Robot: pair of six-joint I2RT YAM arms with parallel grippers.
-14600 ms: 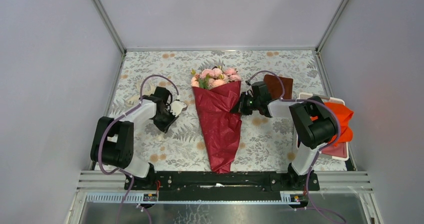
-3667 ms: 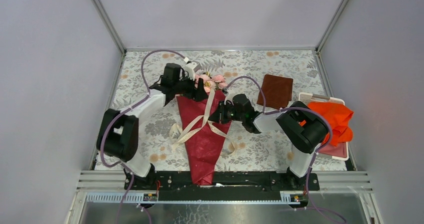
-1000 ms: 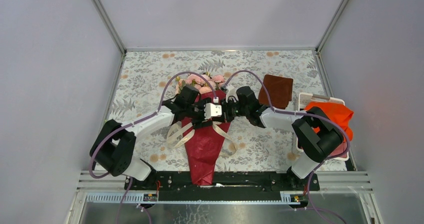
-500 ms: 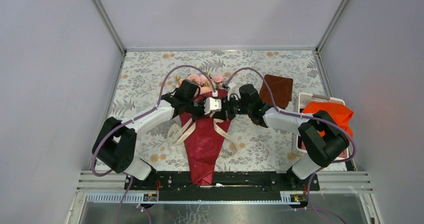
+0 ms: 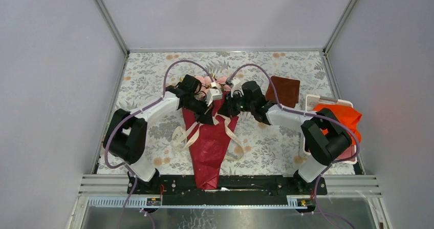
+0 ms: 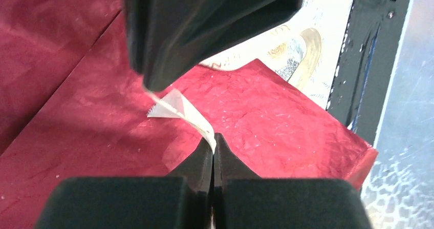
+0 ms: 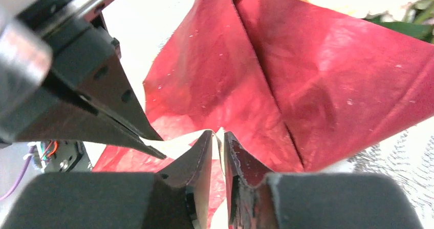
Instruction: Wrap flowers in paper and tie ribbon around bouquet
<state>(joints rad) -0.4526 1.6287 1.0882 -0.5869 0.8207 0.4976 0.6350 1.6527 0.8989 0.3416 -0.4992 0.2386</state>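
Left tool [image 6: 213, 141] pinches the ribbon [image 6: 179, 109] over the bouquet [image 5: 209, 143]; right tool [image 7: 219, 136] barely parted. I read this as a handover, for knotting.

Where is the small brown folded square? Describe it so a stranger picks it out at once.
Start at the floral-patterned table and look to its far right part. There a small brown square lies flat on the tabletop, between the crimson bouquet in the middle and the white tray holding the orange-red cloth. It alone is dark brown, flat and straight-edged.
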